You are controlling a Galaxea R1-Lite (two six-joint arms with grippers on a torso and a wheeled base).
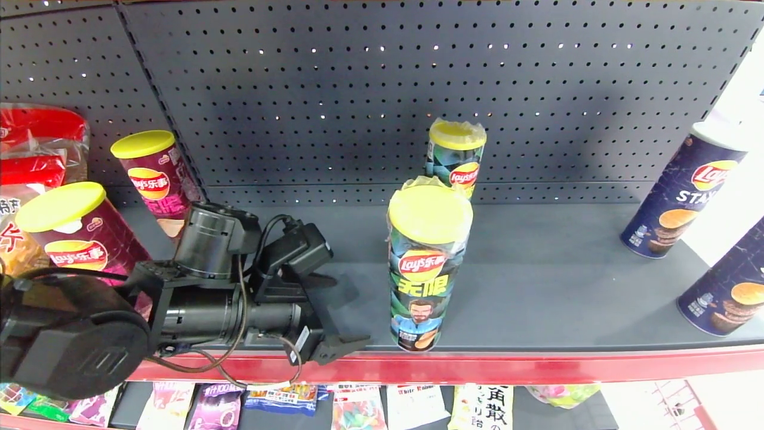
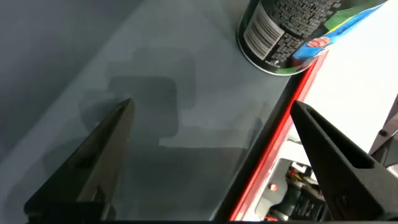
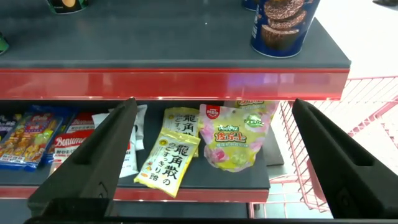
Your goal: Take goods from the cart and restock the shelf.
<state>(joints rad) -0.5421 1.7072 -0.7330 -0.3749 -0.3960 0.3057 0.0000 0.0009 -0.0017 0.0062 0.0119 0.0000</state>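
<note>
A green chip can (image 1: 425,269) with a yellow lid stands upright near the red front edge of the grey shelf (image 1: 537,280). A second green can (image 1: 456,156) stands behind it by the pegboard. My left gripper (image 1: 343,312) hovers just left of the front can, over the shelf's front edge, open and empty. In the left wrist view its fingers (image 2: 99,155) spread wide over bare shelf, and the can's base (image 2: 280,31) lies beyond them. My right gripper (image 3: 211,106) is open and empty, in front of the red shelf edge (image 3: 174,84), below a blue can (image 3: 283,25).
Maroon chip cans (image 1: 77,230) and red bags stand at the shelf's left; blue cans (image 1: 683,191) at its right. Snack bags (image 3: 171,158) lie on the lower shelf. A pink wire cart (image 3: 367,137) sits to the right. Open shelf lies between the green and blue cans.
</note>
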